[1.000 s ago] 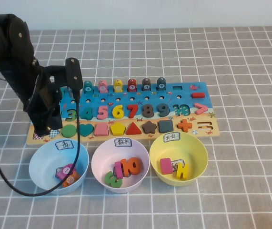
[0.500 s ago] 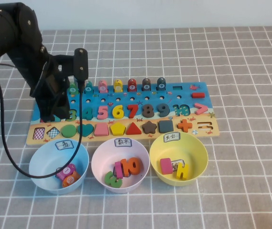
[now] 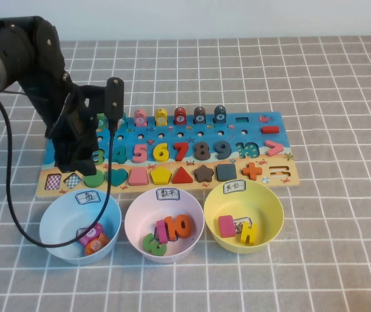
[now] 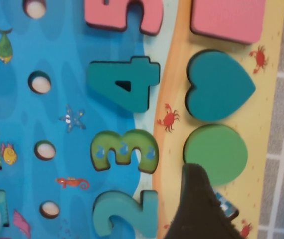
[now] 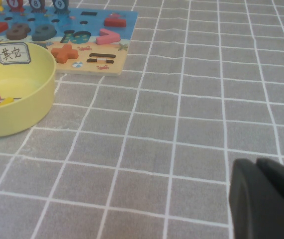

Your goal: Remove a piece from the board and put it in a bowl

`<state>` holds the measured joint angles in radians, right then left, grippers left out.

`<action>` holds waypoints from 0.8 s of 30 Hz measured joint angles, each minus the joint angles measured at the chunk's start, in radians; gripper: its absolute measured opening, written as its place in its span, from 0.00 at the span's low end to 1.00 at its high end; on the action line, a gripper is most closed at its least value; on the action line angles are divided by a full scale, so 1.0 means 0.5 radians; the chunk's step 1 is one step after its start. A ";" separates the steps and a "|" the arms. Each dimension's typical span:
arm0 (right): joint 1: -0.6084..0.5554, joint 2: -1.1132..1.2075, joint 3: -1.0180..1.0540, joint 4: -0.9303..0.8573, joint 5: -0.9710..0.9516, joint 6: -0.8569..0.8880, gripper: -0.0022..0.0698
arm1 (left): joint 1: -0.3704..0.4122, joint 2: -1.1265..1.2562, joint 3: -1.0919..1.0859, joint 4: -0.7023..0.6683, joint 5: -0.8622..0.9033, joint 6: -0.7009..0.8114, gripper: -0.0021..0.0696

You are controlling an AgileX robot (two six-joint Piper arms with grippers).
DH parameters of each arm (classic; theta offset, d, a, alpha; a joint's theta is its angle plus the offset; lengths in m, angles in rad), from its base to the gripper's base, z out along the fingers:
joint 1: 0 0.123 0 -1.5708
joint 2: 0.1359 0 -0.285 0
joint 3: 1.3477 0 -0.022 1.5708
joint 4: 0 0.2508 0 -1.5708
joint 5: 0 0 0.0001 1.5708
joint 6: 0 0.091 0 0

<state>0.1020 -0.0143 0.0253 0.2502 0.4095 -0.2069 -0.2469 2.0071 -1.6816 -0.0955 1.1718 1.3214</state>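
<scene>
The dark green disc lies in the sandy strip of the board, left of the teal heart. My left gripper hangs low over the board's left end, just beside the disc. In the left wrist view one dark finger touches the edge of the disc. The other finger is out of the frame, so the jaws stand apart and hold nothing. The yellow bowl stands in front of the board's right part. My right gripper is shut and empty over the bare mat, off to the side of the yellow bowl.
A light blue bowl and a pale pink bowl stand in front of the board, each holding pieces. The yellow bowl holds a pink block and a yellow letter. The left arm's cable loops down across the blue bowl. Grey checked mat lies all around.
My left arm has shifted a little over the board's left end. The two checked squares at the board's corner are now uncovered.
</scene>
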 joint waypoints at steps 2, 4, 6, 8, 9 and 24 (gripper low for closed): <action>0.000 0.000 0.000 0.000 0.000 0.000 0.01 | 0.000 0.001 0.000 0.035 0.000 0.051 0.56; 0.000 0.000 0.000 0.000 0.000 0.000 0.01 | 0.000 0.005 0.008 0.077 -0.011 0.074 0.56; 0.000 0.000 0.000 0.000 0.000 0.000 0.01 | 0.000 0.005 0.051 0.111 -0.028 0.090 0.56; 0.000 0.000 0.000 0.000 0.000 0.000 0.01 | 0.000 0.009 0.095 0.139 -0.036 0.100 0.56; 0.000 0.000 0.000 0.000 0.000 0.000 0.01 | 0.000 0.009 0.116 0.148 -0.037 0.102 0.56; 0.000 0.000 0.000 0.000 0.000 0.000 0.01 | 0.000 0.011 0.124 0.096 -0.145 -0.049 0.83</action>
<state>0.1020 -0.0143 0.0253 0.2502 0.4095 -0.2069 -0.2469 2.0128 -1.6195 -0.0476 1.0990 1.2970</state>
